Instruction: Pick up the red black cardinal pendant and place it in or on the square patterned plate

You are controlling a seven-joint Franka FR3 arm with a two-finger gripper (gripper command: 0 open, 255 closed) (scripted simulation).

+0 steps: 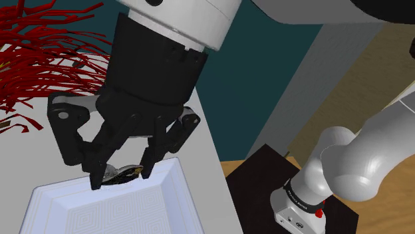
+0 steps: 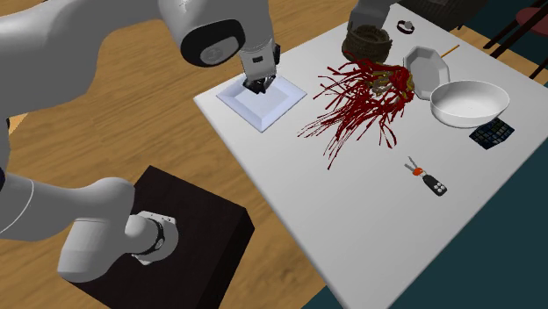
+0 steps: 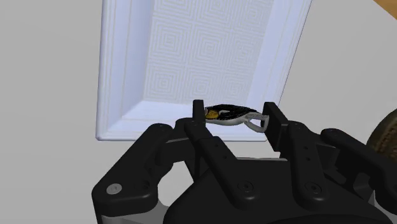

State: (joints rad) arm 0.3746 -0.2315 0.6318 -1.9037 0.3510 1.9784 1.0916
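Close up, the gripper is pinched narrow on the pendant, a small dark piece with a yellow spot and a grey loop. It hangs over the near rim of the plate, white and square with a maze-like relief; whether it touches, I cannot tell. The plate sits near a corner of a pale grey table. Further along lie red twigs, a basket, an eight-sided dish, a white bowl, a dark keypad and a key fob. The stand is a dark box on a wood floor. A teal wall stands behind. Print on the arm's band is too small to read.
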